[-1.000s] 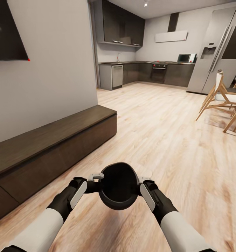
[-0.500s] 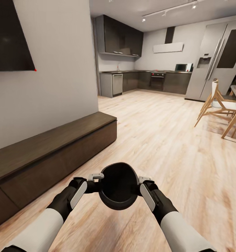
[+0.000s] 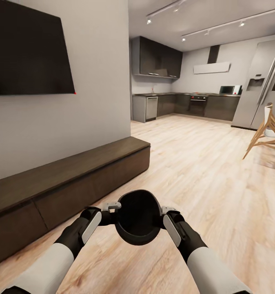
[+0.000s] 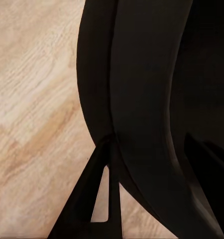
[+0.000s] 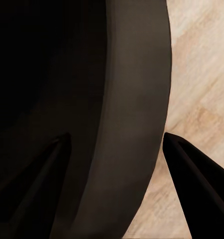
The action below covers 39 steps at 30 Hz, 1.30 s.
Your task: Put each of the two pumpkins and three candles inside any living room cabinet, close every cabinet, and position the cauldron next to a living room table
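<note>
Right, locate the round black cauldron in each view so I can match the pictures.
Head view: the round black cauldron sits low centre, mouth up, between both grippers.
Left wrist view: its dark wall spans centre and right.
Right wrist view: its rim curves through the middle.
Shared landmark: pale wood floor.

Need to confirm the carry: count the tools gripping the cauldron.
2. Left tool clamps the cauldron on its left rim; right tool clamps the opposite rim, above the wood floor.

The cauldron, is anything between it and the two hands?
Nothing visible. The cauldron is held over the wood floor, the left hand at one side of its rim and the right hand at the other.
</note>
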Available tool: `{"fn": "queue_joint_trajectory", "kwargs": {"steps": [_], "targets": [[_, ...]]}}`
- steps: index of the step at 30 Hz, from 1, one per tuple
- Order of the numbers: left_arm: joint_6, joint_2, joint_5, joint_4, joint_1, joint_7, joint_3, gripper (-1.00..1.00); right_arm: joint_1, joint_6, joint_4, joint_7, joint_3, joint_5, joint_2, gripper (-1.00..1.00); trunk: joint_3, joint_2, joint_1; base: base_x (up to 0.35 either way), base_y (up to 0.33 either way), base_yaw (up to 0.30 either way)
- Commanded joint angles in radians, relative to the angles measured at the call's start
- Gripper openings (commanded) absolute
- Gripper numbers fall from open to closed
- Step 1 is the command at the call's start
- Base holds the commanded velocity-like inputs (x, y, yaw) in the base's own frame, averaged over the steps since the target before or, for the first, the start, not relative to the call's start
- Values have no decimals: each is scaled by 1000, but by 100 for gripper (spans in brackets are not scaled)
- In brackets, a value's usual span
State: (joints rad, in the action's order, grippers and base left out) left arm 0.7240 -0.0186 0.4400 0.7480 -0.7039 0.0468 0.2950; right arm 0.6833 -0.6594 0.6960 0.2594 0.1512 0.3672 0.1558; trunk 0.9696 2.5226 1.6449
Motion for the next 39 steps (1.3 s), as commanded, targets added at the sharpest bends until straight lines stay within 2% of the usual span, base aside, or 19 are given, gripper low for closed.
{"fn": "queue_joint_trajectory", "kwargs": {"steps": [1, 10, 25, 39], "targets": [[2, 0, 28, 1, 0, 5, 13, -100, 4, -1, 14, 9, 2, 15, -1, -100, -4, 0, -1, -49, 2, 274], [0, 0, 26, 1, 0, 5, 14, -100, 4, 0, 14, 9, 2, 15, -1, -100, -42, -2, -5, -36, 1, 247], [-1, 0, 26, 2, 0, 5, 15, -100, 4, 0, 14, 9, 2, 15, -1, -100, -100, -5, -12, -222, 0, 54], [-1, 0, 27, 2, 0, 5, 15, -100, 4, 0, 14, 9, 2, 15, -1, -100, -154, -9, -18, -207, 0, 261]]}}
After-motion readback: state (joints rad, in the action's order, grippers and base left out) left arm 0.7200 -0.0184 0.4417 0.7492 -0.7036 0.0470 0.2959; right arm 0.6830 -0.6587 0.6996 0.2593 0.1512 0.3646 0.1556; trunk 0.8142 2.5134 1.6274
